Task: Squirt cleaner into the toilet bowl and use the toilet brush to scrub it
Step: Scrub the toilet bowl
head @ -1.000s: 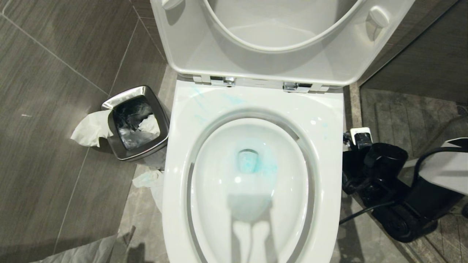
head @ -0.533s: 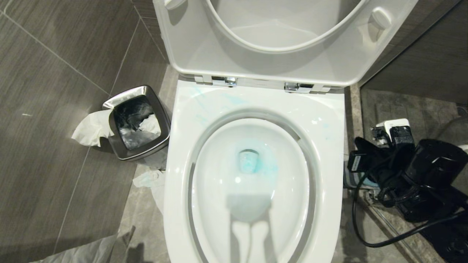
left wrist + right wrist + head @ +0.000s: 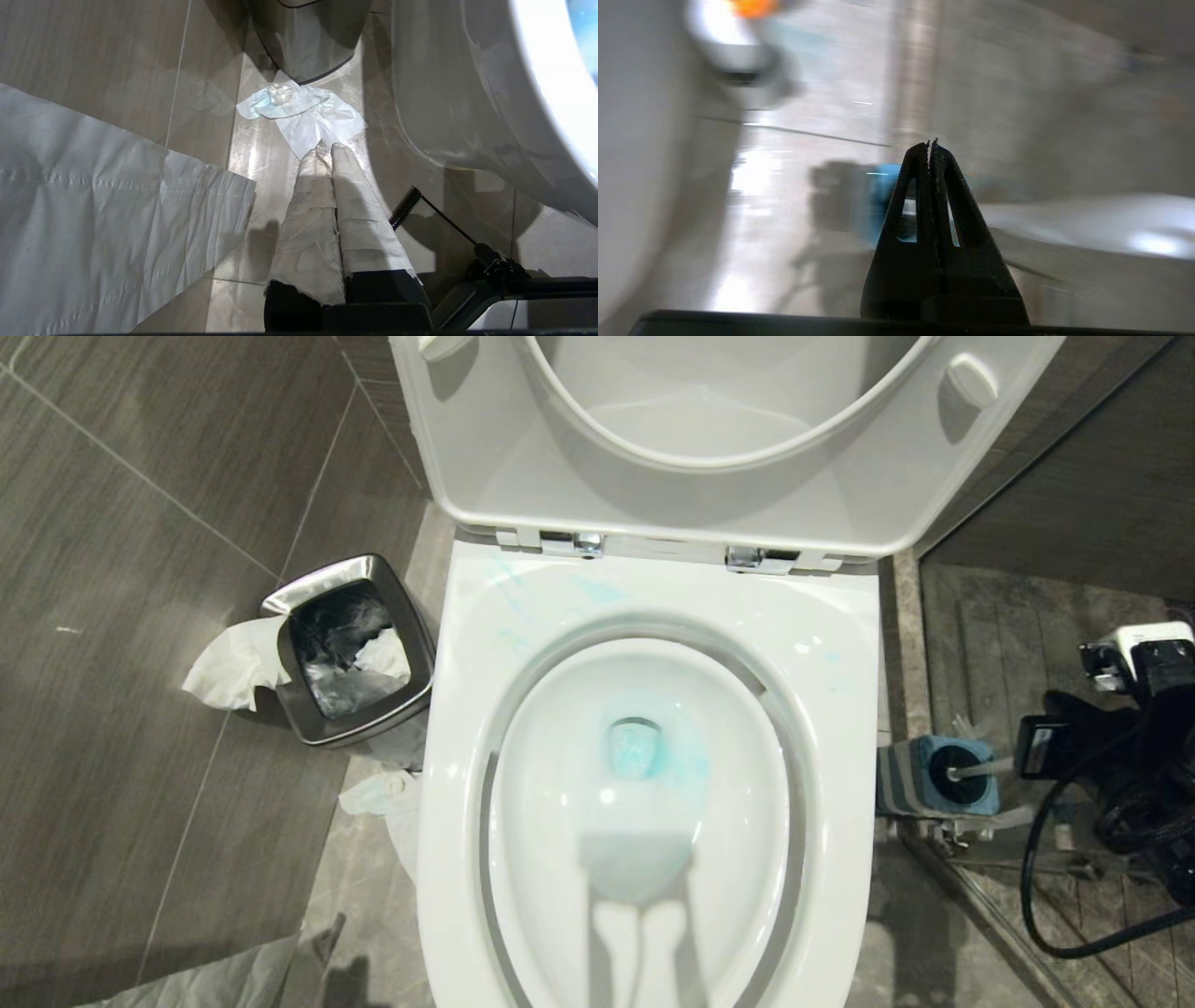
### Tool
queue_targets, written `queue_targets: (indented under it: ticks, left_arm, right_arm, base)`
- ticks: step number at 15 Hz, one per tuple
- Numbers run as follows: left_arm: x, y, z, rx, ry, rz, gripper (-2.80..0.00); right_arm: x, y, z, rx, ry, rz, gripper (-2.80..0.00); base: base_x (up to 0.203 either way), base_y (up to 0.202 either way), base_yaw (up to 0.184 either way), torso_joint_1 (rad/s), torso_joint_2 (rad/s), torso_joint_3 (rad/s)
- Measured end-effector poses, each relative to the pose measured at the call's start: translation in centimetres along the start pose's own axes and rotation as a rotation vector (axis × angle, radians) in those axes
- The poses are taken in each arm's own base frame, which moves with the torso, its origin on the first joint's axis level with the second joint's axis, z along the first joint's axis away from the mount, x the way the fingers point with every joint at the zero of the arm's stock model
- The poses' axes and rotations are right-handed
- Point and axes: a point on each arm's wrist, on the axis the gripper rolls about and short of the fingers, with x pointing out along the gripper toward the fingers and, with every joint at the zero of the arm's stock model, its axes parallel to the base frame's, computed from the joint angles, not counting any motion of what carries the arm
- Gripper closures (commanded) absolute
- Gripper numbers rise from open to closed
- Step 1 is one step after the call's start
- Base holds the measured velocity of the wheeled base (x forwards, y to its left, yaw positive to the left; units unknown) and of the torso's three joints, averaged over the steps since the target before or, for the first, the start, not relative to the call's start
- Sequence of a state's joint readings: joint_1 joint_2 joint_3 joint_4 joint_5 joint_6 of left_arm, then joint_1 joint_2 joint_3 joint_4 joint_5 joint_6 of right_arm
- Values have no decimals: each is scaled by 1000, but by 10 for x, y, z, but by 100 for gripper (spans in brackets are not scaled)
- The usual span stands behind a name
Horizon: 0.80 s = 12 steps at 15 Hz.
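Grey-tiled bathroom floor; blue cleaner already lies in the toilet bowl (image 3: 644,784)
The toilet brush (image 3: 980,770) is next to be grasped; both the right gripper (image 3: 932,142) and the left gripper (image 3: 327,145) are closed, empty

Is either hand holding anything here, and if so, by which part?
Nothing. The right hand and the left hand are both shut and empty.

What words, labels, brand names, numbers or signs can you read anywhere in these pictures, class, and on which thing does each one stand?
None can be read.
The toilet bowl, the steel bin and the blue brush holder carry no visible writing.
The right wrist view is too blurred to show any text.
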State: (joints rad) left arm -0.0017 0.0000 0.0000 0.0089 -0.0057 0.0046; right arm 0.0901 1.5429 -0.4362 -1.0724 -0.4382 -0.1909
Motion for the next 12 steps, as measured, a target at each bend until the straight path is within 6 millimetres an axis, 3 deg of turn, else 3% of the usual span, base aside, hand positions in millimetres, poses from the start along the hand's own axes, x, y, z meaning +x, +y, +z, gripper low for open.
queue_targets:
  ticks: [5, 9, 12]
  left_arm:
    - [0, 0, 0, 0, 0, 0, 0]
    - [0, 0, 0, 0, 0, 0, 0]
    - [0, 0, 0, 0, 0, 0, 0]
  right_arm:
    - [-18, -33, 27, -14, -24, -68, 0]
    - [-53, -53, 70, -4, 22, 44, 0]
    - [-90, -68, 83, -19, 113, 123, 0]
  base:
    - [0, 0, 0, 0, 0, 0]
    - [0, 0, 0, 0, 0, 0]
    - [0, 0, 0, 0, 0, 0]
